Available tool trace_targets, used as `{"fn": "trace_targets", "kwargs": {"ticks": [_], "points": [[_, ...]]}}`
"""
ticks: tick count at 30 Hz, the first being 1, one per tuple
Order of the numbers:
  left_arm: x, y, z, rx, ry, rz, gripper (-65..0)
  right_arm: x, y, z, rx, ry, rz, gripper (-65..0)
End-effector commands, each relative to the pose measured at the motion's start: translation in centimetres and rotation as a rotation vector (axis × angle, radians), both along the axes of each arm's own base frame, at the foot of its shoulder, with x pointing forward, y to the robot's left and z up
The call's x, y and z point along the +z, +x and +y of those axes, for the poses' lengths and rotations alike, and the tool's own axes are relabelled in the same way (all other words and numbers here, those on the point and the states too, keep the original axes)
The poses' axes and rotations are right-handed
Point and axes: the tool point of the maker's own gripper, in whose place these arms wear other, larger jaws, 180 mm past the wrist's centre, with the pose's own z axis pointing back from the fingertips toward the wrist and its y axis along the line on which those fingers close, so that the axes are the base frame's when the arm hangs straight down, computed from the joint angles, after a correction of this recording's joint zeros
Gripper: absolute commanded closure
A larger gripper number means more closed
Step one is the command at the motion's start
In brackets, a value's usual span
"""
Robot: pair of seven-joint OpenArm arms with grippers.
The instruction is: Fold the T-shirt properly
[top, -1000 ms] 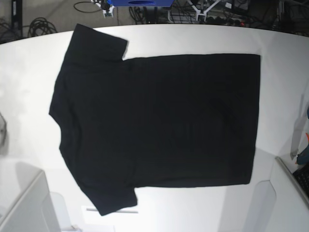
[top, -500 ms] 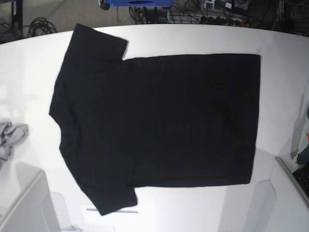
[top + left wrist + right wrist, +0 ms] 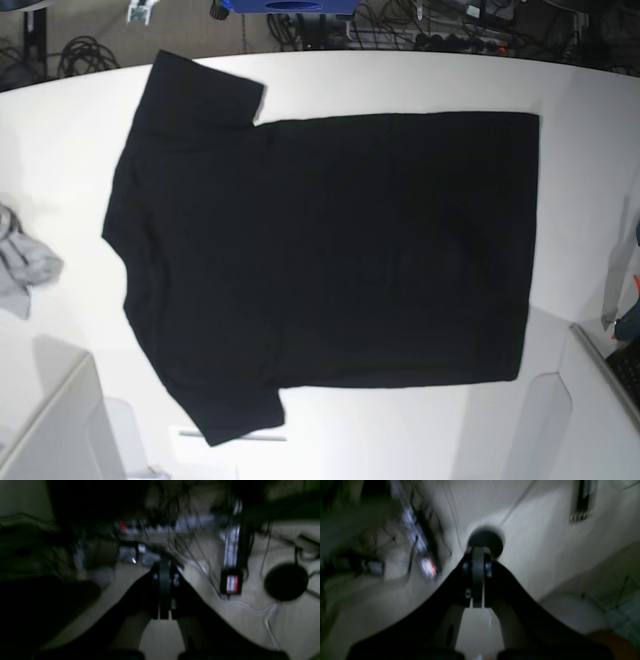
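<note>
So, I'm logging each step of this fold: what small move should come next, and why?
Probably bring both closed fingers over the T-shirt and open them near an edge, since it lies flat and unfolded, sleeves spread, while neither wrist view shows any cloth.

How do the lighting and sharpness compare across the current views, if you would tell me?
Base view: bright and fairly sharp, with soft shadows on the white table and few folds readable in the black T-shirt; left wrist view: very dark, background blurred; right wrist view: dim, with smeared highlights, the round black object soft-edged.
</note>
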Motion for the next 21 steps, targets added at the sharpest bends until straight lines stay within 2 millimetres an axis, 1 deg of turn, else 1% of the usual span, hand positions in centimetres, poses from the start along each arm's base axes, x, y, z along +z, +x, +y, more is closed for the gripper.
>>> {"fn": "trace_targets", "kwargs": {"ticks": [1,3,4,7,11,13,15,16,18,19,21], "points": [[0.9,-1.0,-0.6,0.002,-0.026,0.011,0.0,1.4,0.8,-1.0,0.001,-0.035,-0.042,0.0],[2.4,0.0,-0.9,-0.006,-0.055,-0.016,0.0,3.6,2.6,-1.8,0.011,-0.072,-0.106,0.0],[3.0,0.5,-1.1,-0.017,-0.064,-0.031,0.0,4.7,3.8,-2.0,0.021,-0.086,-0.146,0.0],[4.1,2.0,-2.0,-0.035,-0.087,-0.074,0.0,7.5,6.9,-2.4,0.045,-0.121,-0.245,0.0],[5.5,4.4,-0.1,-0.014,-0.038,-0.146,0.0,10.5,10.4,-2.5,0.069,-0.151,-0.357,0.0],[6.4,5.0,0.4,-0.007,-0.024,-0.173,0.0,10.9,11.4,-2.4,0.069,-0.152,-0.385,0.0],[7.7,6.6,0.2,-0.021,-0.035,-0.222,0.0,11.2,12.8,-2.5,0.064,-0.155,-0.421,0.0],[8.2,7.0,-0.2,-0.037,-0.057,-0.233,0.0,11.2,13.2,-2.4,0.064,-0.153,-0.431,0.0],[9.0,7.9,-1.7,-0.078,-0.129,-0.259,0.0,11.4,13.9,-2.2,0.057,-0.143,-0.452,0.0],[9.4,8.4,-2.5,-0.095,-0.162,-0.276,0.0,11.5,14.5,-2.0,0.040,-0.123,-0.477,0.0],[10.3,9.1,-3.5,-0.110,-0.209,-0.303,0.0,11.6,15.3,-1.7,-0.010,-0.064,-0.524,0.0]]}}
